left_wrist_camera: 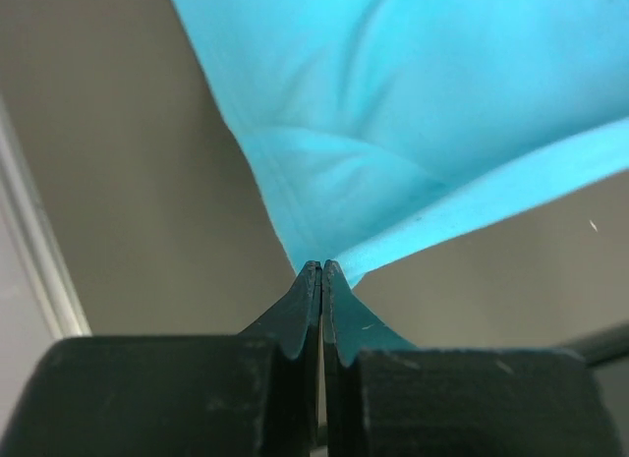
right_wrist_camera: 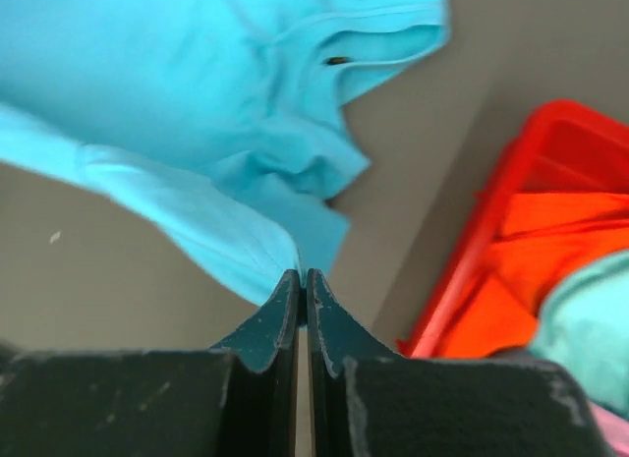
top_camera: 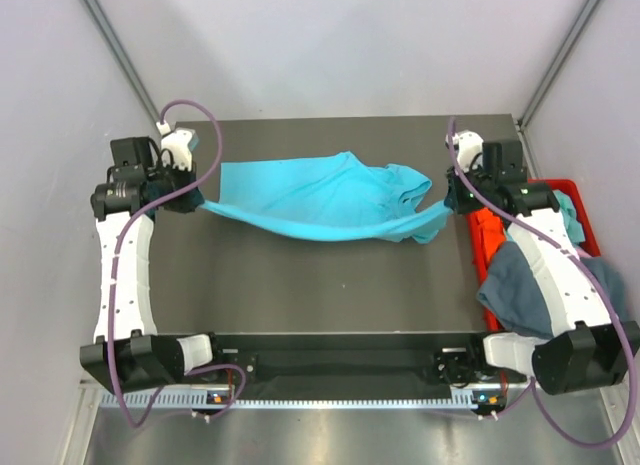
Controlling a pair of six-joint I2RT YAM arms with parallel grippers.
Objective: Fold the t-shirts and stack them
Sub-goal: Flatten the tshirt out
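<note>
Turquoise t-shirt (top_camera: 320,197) is stretched across the far half of the table (top_camera: 300,295), sagging at mid-span. Left gripper (left_wrist_camera: 321,268) is fully closed, pinching its left corner; right gripper (right_wrist_camera: 302,277) is closed likewise on the right corner. At the right, a red bin (right_wrist_camera: 479,236) holds an orange t-shirt (right_wrist_camera: 580,241); a slate blue-grey t-shirt (top_camera: 508,285) drapes its near edge.

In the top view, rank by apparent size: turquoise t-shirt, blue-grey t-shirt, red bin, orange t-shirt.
1. turquoise t-shirt
2. blue-grey t-shirt and red bin: unsure, right arm hides much of both
3. orange t-shirt, only a small patch showing
</note>
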